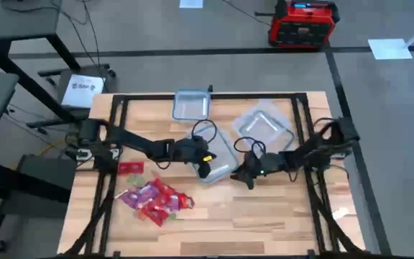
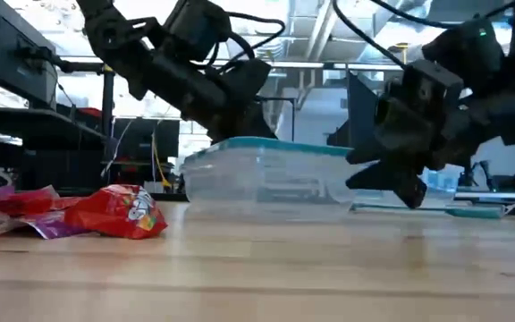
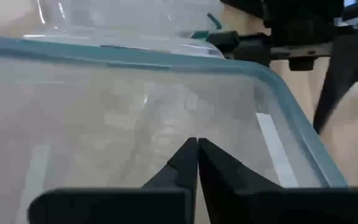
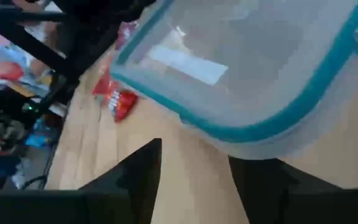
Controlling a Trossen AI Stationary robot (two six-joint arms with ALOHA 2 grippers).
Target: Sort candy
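The candy (image 1: 153, 200) lies in a loose heap of red, pink and purple wrappers on the table's near left; one red piece (image 2: 119, 210) is nearest in the low view. A clear tub with a bluish rim (image 1: 220, 157) stands at the table's middle. My left gripper (image 1: 203, 169) is shut at the tub's near left side; its fingertips (image 3: 196, 149) show against the tub's clear lid. My right gripper (image 1: 247, 177) is open at the tub's near right corner (image 4: 253, 134), its fingers just short of that corner. My left gripper points slanting down at the middle tub from the table's left, its shut fingertips against the clear lid. I cannot tell whether they touch it. My right gripper's fingers stand close before the tub's corner; no touch shows.
Two more clear tubs stand behind: one at the far middle (image 1: 191, 105), one at the far right (image 1: 266, 128). Bare wood lies along the near edge (image 1: 264, 223). A red device (image 1: 302, 23) sits on the floor beyond the table.
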